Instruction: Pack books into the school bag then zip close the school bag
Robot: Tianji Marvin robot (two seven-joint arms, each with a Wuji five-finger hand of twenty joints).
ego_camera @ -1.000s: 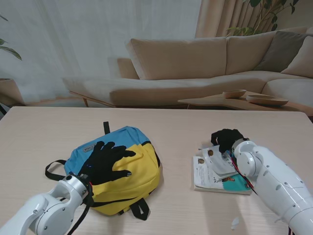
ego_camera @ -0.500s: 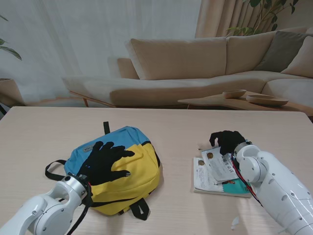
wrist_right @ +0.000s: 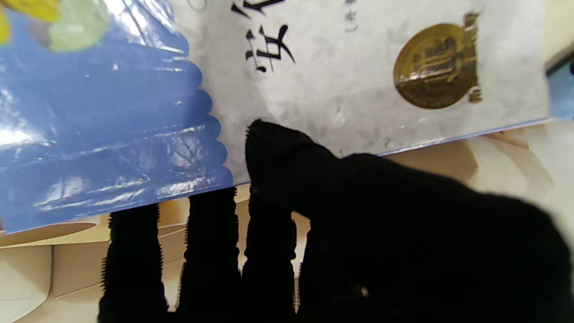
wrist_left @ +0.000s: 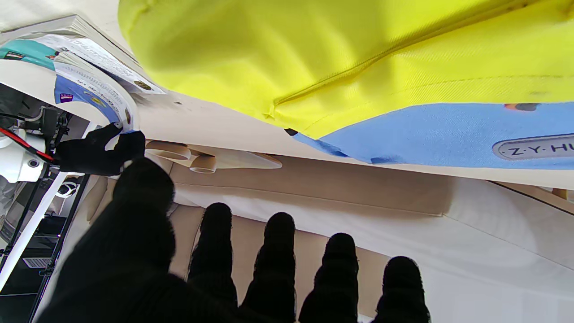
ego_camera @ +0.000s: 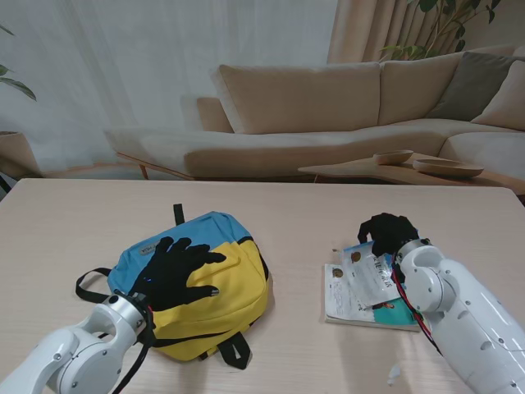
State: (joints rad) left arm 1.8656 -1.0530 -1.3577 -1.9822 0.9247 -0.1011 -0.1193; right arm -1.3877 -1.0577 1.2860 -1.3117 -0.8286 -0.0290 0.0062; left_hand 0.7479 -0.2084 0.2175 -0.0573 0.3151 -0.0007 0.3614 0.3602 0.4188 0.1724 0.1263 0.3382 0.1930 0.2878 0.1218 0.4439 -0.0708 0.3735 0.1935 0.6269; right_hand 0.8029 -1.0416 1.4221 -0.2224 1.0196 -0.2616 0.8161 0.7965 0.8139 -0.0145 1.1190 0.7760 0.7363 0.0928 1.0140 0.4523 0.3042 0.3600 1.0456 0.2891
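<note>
A blue and yellow school bag [ego_camera: 234,283] lies flat on the table's left half; its yellow panel [wrist_left: 358,58] fills most of the top of the left wrist view. My left hand [ego_camera: 179,269] hovers above it, open with the fingers [wrist_left: 278,251] spread. On the right lies a small stack of books [ego_camera: 353,305]. My right hand [ego_camera: 385,233] is shut on the far edge of the top book [ego_camera: 367,275], which is lifted and tilted off the stack. In the right wrist view the thumb presses on the white and blue cover [wrist_right: 314,67] and the other fingers [wrist_right: 202,251] reach under its edge.
Black straps [ego_camera: 90,283] trail from the bag to the left and at its near corner [ego_camera: 234,351]. A small white scrap [ego_camera: 394,373] lies near the front right. Beyond the table's far edge stand a beige sofa [ego_camera: 328,107] and a low wooden table with bowls [ego_camera: 410,168].
My right hand has risen slightly with the top book's edge, and the cover has lifted and flattened out. The left hand and bag have stayed put.
</note>
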